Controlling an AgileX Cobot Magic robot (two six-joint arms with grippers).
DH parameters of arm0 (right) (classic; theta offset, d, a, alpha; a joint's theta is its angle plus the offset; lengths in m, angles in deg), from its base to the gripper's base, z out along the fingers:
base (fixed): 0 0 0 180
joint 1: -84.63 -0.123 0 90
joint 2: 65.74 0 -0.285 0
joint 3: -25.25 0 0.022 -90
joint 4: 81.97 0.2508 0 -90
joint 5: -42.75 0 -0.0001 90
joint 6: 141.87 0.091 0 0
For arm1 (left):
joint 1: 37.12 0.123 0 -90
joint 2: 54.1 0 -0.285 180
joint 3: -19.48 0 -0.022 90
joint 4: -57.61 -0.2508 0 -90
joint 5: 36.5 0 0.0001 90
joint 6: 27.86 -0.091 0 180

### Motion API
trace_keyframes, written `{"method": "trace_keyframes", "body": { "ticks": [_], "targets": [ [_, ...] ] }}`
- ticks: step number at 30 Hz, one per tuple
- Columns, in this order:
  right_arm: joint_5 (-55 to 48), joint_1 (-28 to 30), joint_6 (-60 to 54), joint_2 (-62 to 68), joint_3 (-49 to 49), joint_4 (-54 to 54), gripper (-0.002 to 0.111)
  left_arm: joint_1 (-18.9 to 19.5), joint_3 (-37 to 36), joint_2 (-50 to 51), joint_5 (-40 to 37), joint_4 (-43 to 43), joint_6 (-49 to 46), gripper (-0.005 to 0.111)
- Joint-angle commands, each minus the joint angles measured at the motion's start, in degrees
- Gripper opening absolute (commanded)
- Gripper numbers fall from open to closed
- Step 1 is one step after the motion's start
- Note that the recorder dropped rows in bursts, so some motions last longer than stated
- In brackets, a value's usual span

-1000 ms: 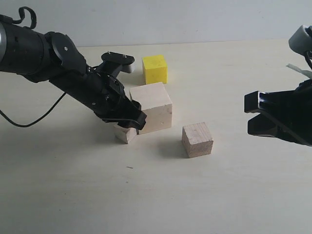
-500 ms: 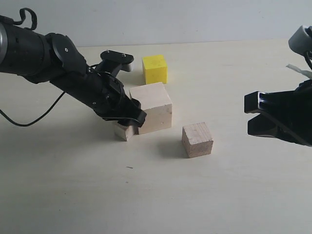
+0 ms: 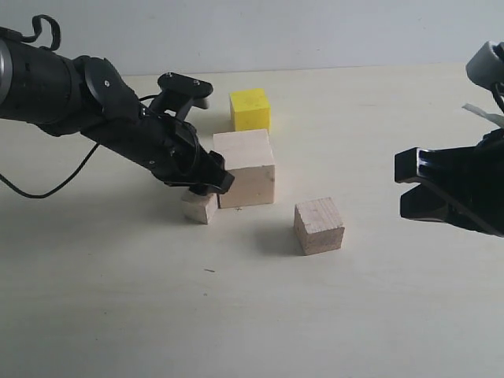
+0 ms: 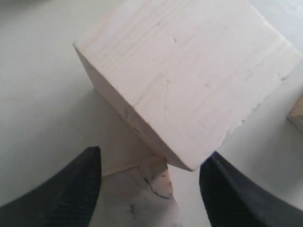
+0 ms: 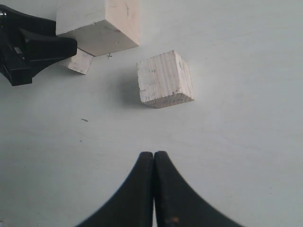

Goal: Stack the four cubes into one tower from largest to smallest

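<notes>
Legible text, labels, brands, numbers: none in any view.
Marks only, not readable as characters:
- small dark cross-shaped mark (image 5: 109,56) on table (image 5: 227,156), just beside large pale wooden cube (image 5: 102,23);
- thin dark curved line (image 4: 158,188) on face of smallest pale wooden cube (image 4: 135,201); too blurred to tell whether writing or a scuff.

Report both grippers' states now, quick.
Left gripper: open, holding nothing.
Right gripper: closed, empty.
</notes>
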Motion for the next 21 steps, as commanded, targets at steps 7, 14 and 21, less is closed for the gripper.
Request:
{"method": "trace_keyframes", "body": {
  "ticks": [7, 14, 21],
  "targets": [
    [0.1, -0.1, -0.4, 0.1, -0.4, -0.2, 0.000, 0.1, -0.1, -0.5, 1.1, -0.8, 0.2, 0.059],
    [0.1, -0.1, -0.4, 0.1, -0.4, -0.2, 0.000, 0.1, -0.1, -0.9, -1.2, -1.1, 0.2, 0.059],
    [0.1, -0.1, -0.4, 0.1, -0.4, -0.2, 0.000, 0.1, -0.3, -1.0, -3.0, -1.3, 0.2, 0.059]
  ]
}}
